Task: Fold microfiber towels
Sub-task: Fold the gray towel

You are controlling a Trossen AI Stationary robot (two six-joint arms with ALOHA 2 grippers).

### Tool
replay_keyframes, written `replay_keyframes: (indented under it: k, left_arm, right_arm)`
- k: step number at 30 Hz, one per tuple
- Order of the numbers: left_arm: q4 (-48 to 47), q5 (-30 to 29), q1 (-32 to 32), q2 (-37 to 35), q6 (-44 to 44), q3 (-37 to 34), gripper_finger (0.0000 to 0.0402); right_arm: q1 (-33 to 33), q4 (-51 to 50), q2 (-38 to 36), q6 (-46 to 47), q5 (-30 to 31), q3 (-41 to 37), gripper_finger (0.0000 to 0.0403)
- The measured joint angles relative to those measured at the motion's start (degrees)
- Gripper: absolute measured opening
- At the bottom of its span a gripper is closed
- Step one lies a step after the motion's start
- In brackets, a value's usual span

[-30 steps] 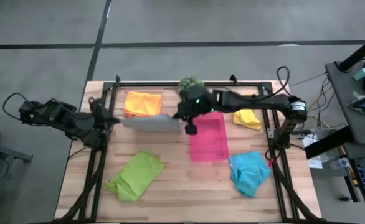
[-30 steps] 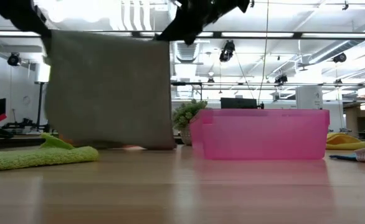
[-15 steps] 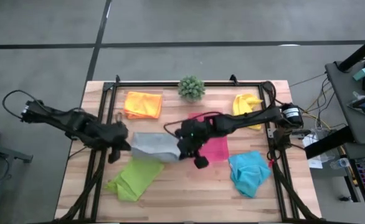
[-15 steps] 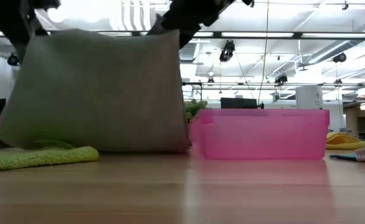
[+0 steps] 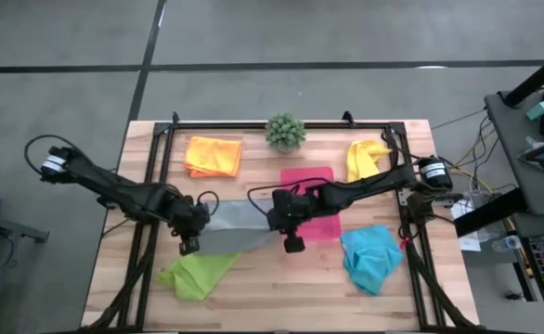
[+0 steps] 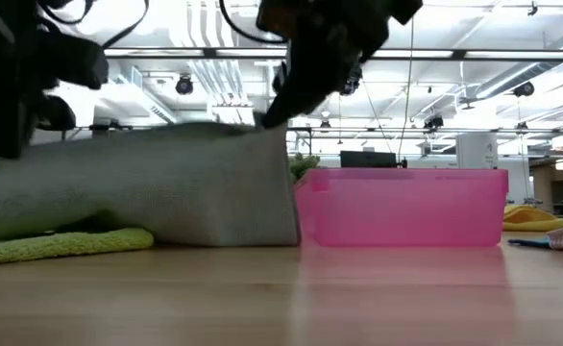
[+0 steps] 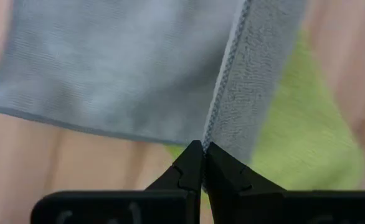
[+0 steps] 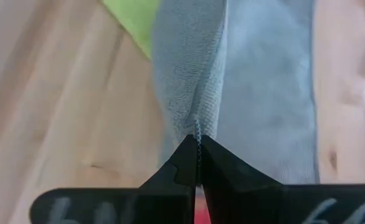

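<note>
The slatted wooden table (image 5: 281, 278) stood on a grey floor. Both arms reached to mid-table: the left gripper (image 5: 190, 243) and the right gripper (image 5: 291, 242) each pinched a corner of the soft grey towel (image 5: 238, 225), stretched between them, partly over the lime green towel (image 5: 198, 274)

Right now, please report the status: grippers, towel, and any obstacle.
Left gripper and right gripper both shut on grey towel, held between them, sagging onto table. Lime green towel partly under it. Pink tray beside right gripper.
</note>
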Motion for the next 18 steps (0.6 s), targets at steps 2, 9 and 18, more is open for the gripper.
replay_keyframes:
  k: [2, 9, 18]
  left_arm:
    - [0.0, -2.7, 0.0, 1.2, 1.0, 0.0, 0.0000]
    - [-0.2, -11.3, 1.0, 3.5, 5.6, 0.0, 0.0000]
    - [-2.8, -20.6, 5.7, 2.3, 14.5, 0.0, 0.0000]
  right_arm:
    - [-0.9, 1.2, 0.0, 0.1, 0.1, -1.2, 0.0009]
    - [-3.7, 4.3, 0.1, 0.1, 3.7, -4.5, 0.0009]
    - [-7.9, 6.7, 0.1, -1.4, 6.1, -5.5, 0.0009]
